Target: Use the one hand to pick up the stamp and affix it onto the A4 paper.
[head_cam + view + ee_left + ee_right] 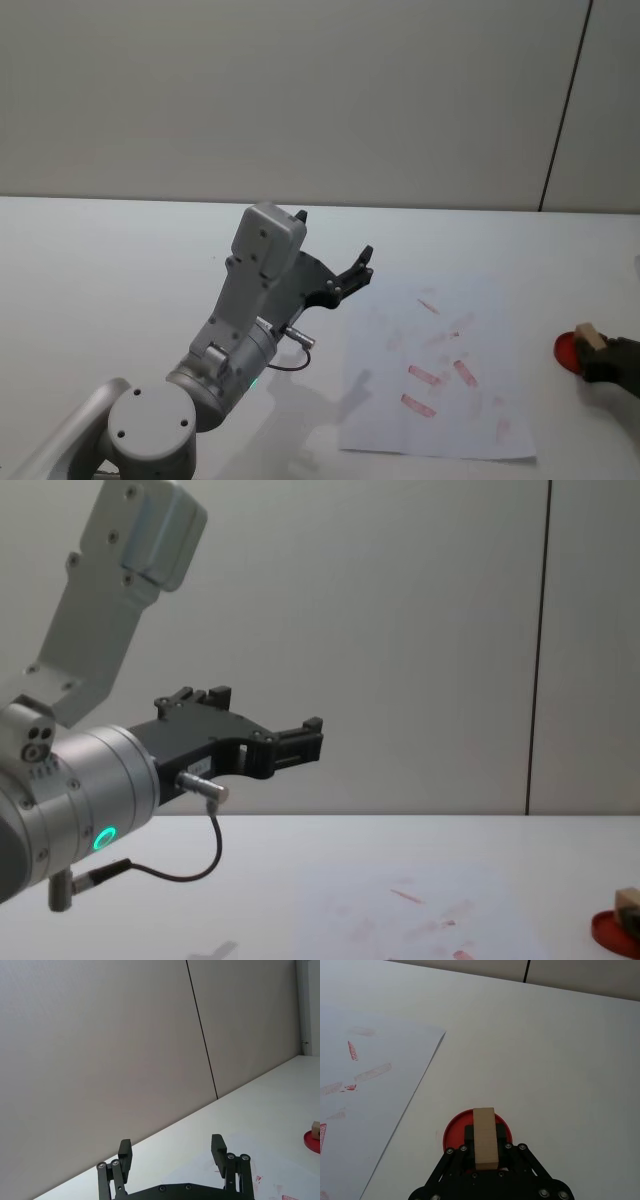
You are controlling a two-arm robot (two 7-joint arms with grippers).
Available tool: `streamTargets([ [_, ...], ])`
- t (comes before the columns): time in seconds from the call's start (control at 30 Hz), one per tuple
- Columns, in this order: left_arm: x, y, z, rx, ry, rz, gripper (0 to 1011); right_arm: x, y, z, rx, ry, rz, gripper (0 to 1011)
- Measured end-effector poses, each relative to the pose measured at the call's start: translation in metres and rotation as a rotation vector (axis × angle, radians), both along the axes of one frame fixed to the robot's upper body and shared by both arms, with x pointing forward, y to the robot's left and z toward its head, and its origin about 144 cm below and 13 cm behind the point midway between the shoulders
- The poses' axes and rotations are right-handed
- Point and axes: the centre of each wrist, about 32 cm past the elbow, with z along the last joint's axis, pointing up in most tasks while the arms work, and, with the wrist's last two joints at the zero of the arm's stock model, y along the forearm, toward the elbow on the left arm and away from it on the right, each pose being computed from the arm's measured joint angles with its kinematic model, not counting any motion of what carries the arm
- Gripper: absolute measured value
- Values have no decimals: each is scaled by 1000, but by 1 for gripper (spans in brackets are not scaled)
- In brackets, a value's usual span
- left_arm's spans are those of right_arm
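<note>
Small wooden stamp (484, 1125), out on the right part of the table (545, 1050), right over the red ink pad (454, 1132), just past the right edge of the A4 paper (365, 1110). Pinched on its two long sides by the right gripper (484, 1146), with jaws closed snug. Probably light and hard, not bendy, not easy to break, but smooth, so maybe slippy. Best held flat on the long sides and kept straight. Left gripper (171, 1146) up in the air near the paper's far left corner, wide open, holding nothing.
</note>
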Motion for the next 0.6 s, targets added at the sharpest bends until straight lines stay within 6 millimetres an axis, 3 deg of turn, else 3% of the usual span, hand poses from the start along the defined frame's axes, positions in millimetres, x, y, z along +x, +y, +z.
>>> streamTargets([
  [0.6, 0, 0, 0, 0, 0, 0, 1002, 1, 3, 13, 16, -47, 22, 218],
])
